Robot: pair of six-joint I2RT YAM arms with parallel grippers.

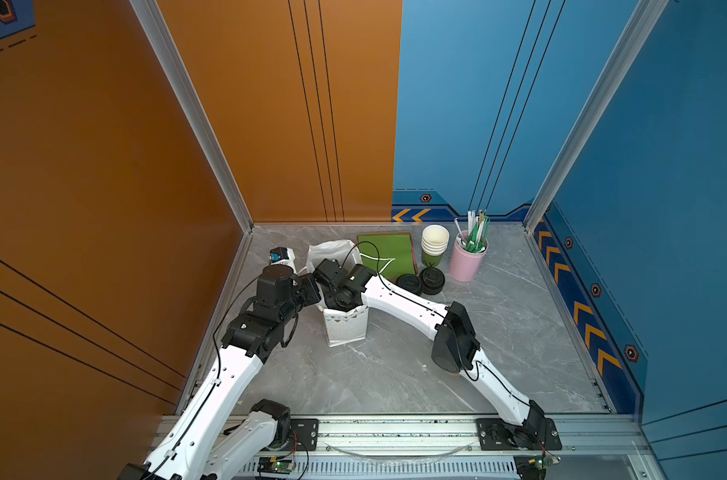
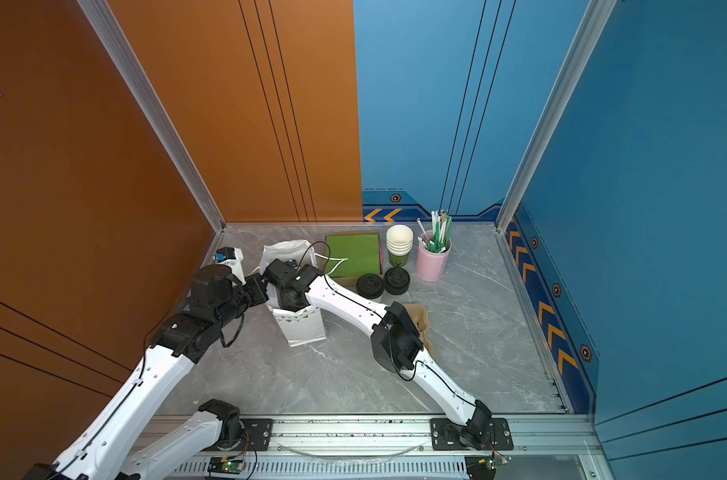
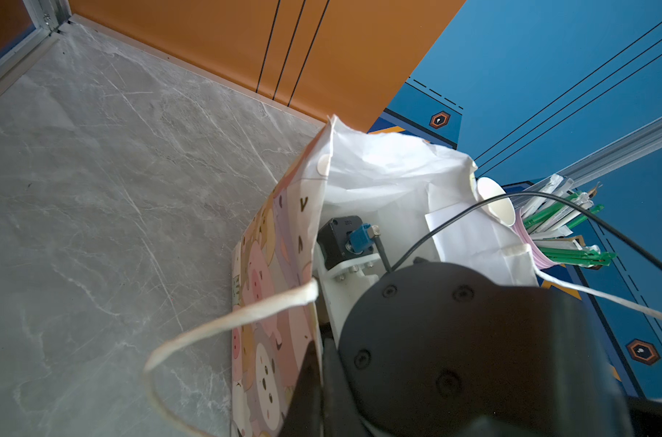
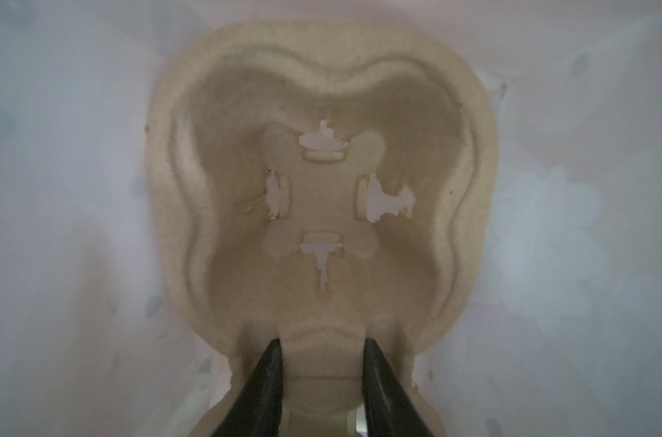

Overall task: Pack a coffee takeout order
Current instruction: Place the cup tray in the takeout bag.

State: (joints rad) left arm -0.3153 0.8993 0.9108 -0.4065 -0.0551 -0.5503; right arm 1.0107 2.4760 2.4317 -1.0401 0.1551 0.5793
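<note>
While my right arm reaches down through the mouth of the paper bag [image 1: 345,328], my right gripper [image 4: 324,350] sits deep inside it. It is over the beige pulp cup carrier [image 4: 322,204], which lies flat on the bag's floor. The jaws stand at a narrow gap, and the black fingertips [image 4: 274,355] press on either side of the carrier's raised middle ridge, so I have that ridge pinched between them. My left gripper [image 3: 318,378] is fully closed, nipping the rim of the bag wall printed with cartoon pigs, on the bag's nine o'clock side in both top views. One twisted paper handle [image 3: 246,311] loops loose beside it. Out on the grey marble table [image 1: 499,332], the green napkins [image 1: 389,251] lie flat at two o'clock from the bag. The stack of paper cups [image 1: 435,243] stands upright just beside the napkins, at their three o'clock. The round black lids [image 1: 409,284] sit in two low piles at three o'clock from the bag, just at six o'clock of the napkins and cups. A pink tin [image 1: 466,262] of wrapped straws stands at three o'clock of the cups.
</note>
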